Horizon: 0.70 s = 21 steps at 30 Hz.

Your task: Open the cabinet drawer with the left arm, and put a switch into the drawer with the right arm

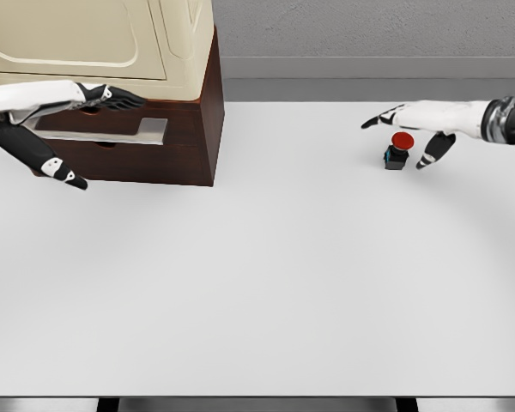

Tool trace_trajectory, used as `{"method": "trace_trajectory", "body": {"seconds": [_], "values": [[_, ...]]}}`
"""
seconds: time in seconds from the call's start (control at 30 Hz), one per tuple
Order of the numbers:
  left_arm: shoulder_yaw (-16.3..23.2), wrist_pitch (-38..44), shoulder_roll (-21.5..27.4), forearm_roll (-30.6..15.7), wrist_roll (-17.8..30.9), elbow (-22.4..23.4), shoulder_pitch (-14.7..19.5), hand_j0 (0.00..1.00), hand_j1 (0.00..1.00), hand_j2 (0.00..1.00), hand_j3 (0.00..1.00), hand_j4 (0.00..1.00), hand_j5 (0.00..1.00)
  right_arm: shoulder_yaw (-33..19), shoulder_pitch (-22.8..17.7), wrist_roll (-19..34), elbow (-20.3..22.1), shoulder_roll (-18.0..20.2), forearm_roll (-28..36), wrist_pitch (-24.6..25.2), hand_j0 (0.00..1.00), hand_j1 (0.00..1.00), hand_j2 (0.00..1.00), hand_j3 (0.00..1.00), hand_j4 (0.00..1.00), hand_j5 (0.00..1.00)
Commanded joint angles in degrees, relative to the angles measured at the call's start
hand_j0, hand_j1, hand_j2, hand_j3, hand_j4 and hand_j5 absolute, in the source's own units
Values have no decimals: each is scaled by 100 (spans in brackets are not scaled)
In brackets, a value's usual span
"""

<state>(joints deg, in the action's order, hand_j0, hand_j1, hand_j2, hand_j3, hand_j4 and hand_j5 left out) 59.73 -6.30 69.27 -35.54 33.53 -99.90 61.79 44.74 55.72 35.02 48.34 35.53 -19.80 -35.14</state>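
The cabinet (112, 86) ran off the top and left edges, so its full height and width stayed unseen. The left arm (26, 99) entered from the left edge, its upper part cut off, and its hand (103, 96) covered part of the drawer handle (103, 130). Whether those fingers touched the handle could not be told. The right arm (489, 118) was cut by the right edge. The table (257, 300) ran past both side edges.
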Motion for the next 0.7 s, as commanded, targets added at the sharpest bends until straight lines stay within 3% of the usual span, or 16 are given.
{"method": "trace_trajectory", "body": {"seconds": [0.0, 0.13, 0.3, 0.47, 0.57, 0.67], "values": [[-5, 33, -81, -14, -13, 102, 0, 100, 100, 100, 100, 100, 100, 0, 9, -2, -149, -63, 20, 14, 98, 98, 98, 98, 98, 98], [-14, 33, -256, 117, -13, 313, -105, 100, 100, 100, 100, 100, 100, -1, 62, -2, -413, -169, 20, 14, 97, 97, 97, 97, 97, 97], [-14, 33, -265, 117, -13, 489, -123, 100, 100, 100, 100, 100, 100, -9, 114, -2, -615, -248, 20, 14, 86, 86, 86, 86, 86, 86], [-22, 147, -283, 478, 4, 559, -114, 100, 100, 100, 100, 100, 100, -9, 132, -2, -738, -301, 20, 14, 86, 86, 86, 86, 86, 86], [-426, 147, -406, 566, 4, 621, -457, 100, 100, 100, 100, 100, 100, -18, 149, -2, -782, -301, -103, 14, 86, 86, 86, 86, 86, 86], [-479, 173, -441, 530, 4, 612, -492, 100, 100, 100, 100, 100, 100, -27, 176, -2, -853, -336, -129, 14, 86, 86, 86, 86, 86, 86]]}}
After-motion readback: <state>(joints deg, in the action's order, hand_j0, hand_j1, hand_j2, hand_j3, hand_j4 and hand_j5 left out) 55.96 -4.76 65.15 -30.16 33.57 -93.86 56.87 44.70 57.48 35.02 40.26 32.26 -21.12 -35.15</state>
